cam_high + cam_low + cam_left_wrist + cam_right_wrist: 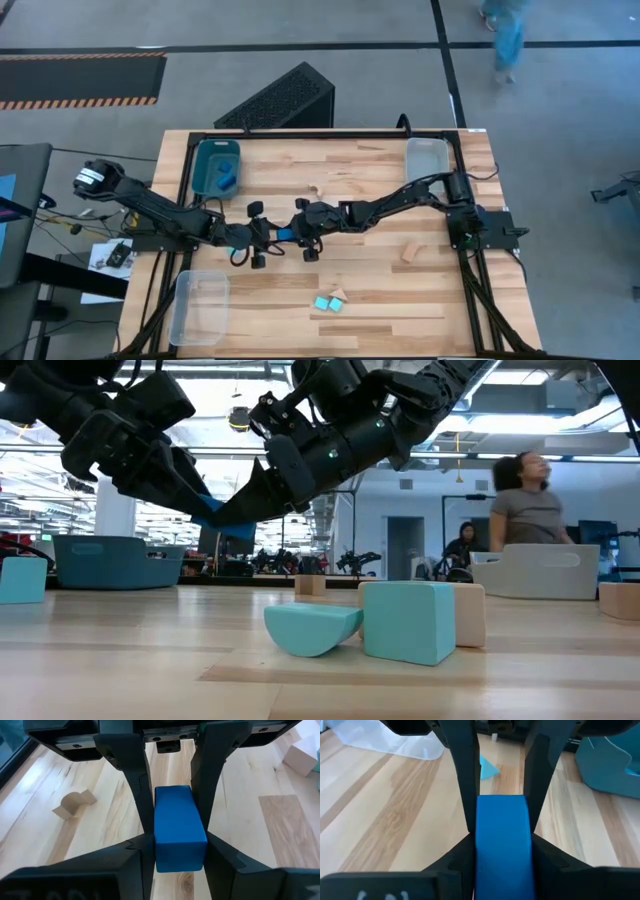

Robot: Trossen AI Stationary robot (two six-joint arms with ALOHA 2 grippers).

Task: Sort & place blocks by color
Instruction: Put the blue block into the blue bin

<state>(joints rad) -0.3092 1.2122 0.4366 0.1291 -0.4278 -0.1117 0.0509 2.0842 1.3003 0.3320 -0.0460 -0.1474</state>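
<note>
**A:** How far along is the sorting?

**B:** Early, I'd say. From above, the teal bin (216, 166) at the table's ten o'clock corner has at least one deep blue piece in it. The clear bin (427, 158) at two o'clock and the other clear bin (199, 306) at seven o'clock look bare, as far as I can tell.

**A:** What is left out on the wood?

**B:** Two turquoise blocks (329, 301) lie touching each other at about six o'clock, with a tan piece just behind them in the low view. A tan block (410, 252) sits toward four o'clock, and a small tan arch (74, 803) lies near the table's middle, toward twelve.

**A:** And the arms?

**B:** Both meet at the centre of the table, above the surface. The blue block (284, 235) is between them. The left gripper (172, 827) is clamped on one end of it, fingers pressed to its two long sides. The right gripper (501, 827) is around the other end, part open and not clamped on it.

**A:** So a handover?

**B:** That is my reading: one arm passing the block across, likely bound for the teal bin. Only the left grips it now.
</note>
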